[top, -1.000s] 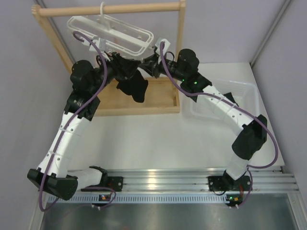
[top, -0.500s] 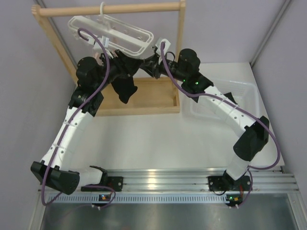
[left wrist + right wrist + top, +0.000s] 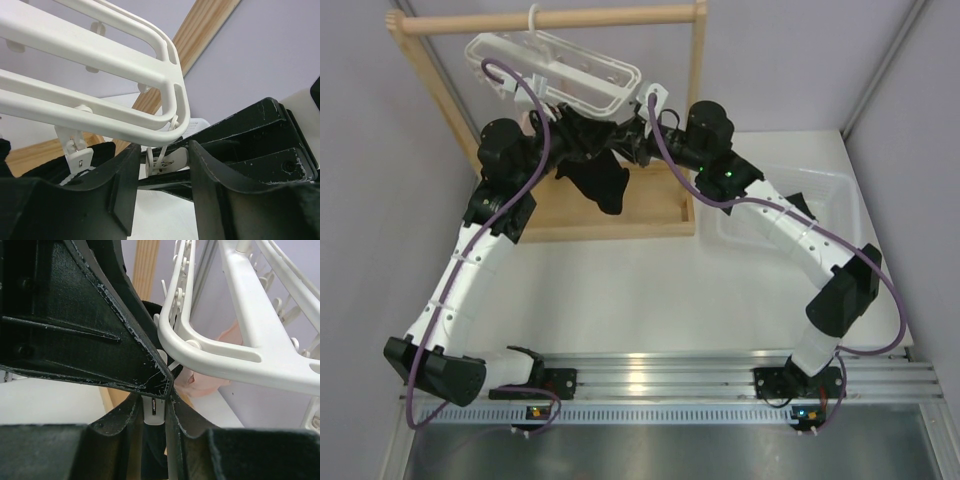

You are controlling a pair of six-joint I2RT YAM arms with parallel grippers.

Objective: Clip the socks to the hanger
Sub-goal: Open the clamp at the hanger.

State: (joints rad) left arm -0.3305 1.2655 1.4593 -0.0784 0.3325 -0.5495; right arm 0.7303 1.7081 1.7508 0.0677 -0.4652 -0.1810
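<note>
The white hanger (image 3: 552,63) hangs tilted from the wooden rod. Both grippers meet under its right end. My right gripper (image 3: 633,141) (image 3: 153,409) is shut on one small white clip (image 3: 153,412) that dangles from the hanger's corner (image 3: 200,347). My left gripper (image 3: 582,136) (image 3: 162,150) is open, its fingers either side of that same clip (image 3: 162,161) without touching it. A black sock (image 3: 601,186) hangs limp below the two grippers; I cannot tell what holds it. Dark fabric (image 3: 97,152) shows behind the left finger (image 3: 120,190).
The wooden rack (image 3: 620,215) stands at the back left, its post (image 3: 697,70) just right of the grippers. A pale pink cloth (image 3: 212,380) hangs behind the hanger. A clear tub (image 3: 830,195) with something dark in it sits on the right.
My left gripper has stayed almost in place by the hanger. The sock swung left, then back right. My right gripper has edged left while it still pinches the clip.
</note>
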